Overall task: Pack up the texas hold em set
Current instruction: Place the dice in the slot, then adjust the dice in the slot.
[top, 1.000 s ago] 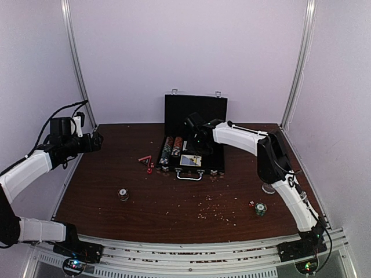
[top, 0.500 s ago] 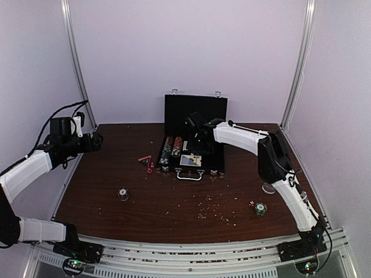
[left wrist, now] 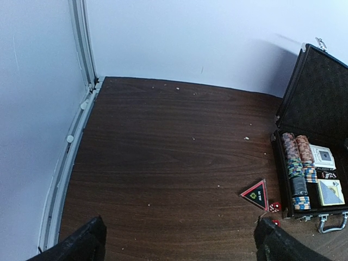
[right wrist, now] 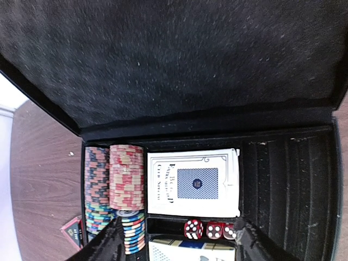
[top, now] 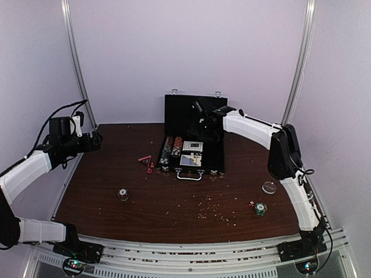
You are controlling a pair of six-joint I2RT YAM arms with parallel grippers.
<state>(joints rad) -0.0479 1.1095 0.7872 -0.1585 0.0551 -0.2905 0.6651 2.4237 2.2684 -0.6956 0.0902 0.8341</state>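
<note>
right arm (top: 249, 128): stretched over open case (top: 178, 113) | right gripper (right wrist: 178, 231): spread, empty, above dice (right wrist: 213, 229) | left arm (top: 29, 168): raised leftward | left gripper (left wrist: 178, 236): wide apart, empty

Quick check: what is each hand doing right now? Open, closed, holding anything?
Left hand: open, holding nothing.
Right hand: open, holding nothing, hanging over the opened black briefcase-style case.
</note>
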